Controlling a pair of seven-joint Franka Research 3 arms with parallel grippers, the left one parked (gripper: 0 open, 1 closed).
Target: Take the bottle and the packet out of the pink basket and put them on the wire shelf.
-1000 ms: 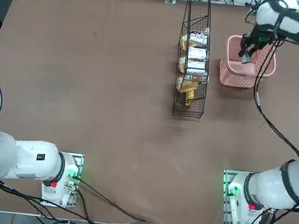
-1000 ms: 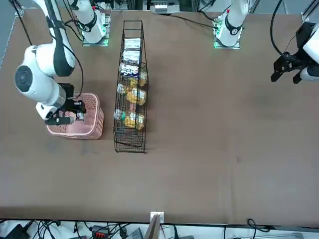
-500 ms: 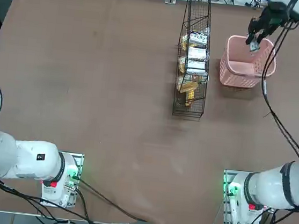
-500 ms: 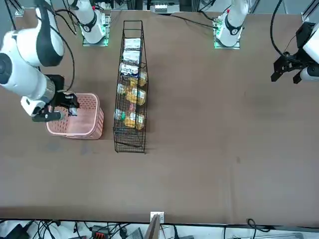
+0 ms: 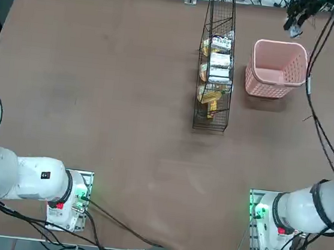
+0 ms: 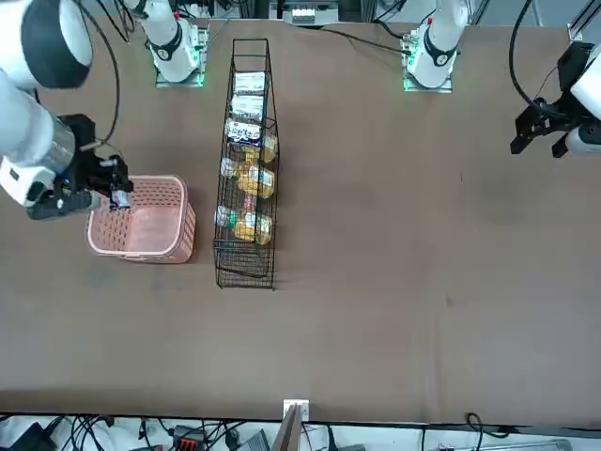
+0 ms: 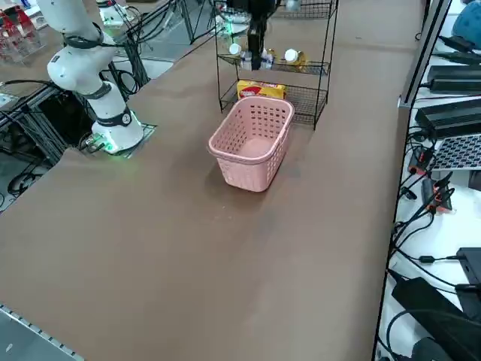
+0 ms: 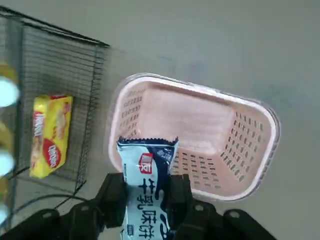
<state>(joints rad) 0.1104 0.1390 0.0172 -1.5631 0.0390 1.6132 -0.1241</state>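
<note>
My right gripper (image 8: 146, 192) is shut on the packet (image 8: 147, 182), a whitish and blue wrapper that sticks up between the two fingers. It hangs high above the pink basket (image 8: 250, 165), over the basket's far side (image 5: 294, 28). In the front view the gripper (image 6: 111, 193) is beside the basket's rim (image 6: 141, 249). Nothing shows inside the basket (image 7: 255, 169). The black wire shelf (image 5: 209, 121) stands beside the basket (image 5: 254, 56). A small white-capped bottle (image 7: 289, 55) with yellow contents lies on the shelf (image 7: 316, 98).
The shelf (image 6: 244, 268) holds several packets and bottles along its length, plus a yellow snack box (image 8: 50, 135). Cables (image 5: 314, 105) trail from the right arm over the table right of the basket. Bare brown tabletop (image 5: 98, 93) spreads to the left.
The right gripper has risen out of the pink basket with the packet in it and moved almost straight up.
</note>
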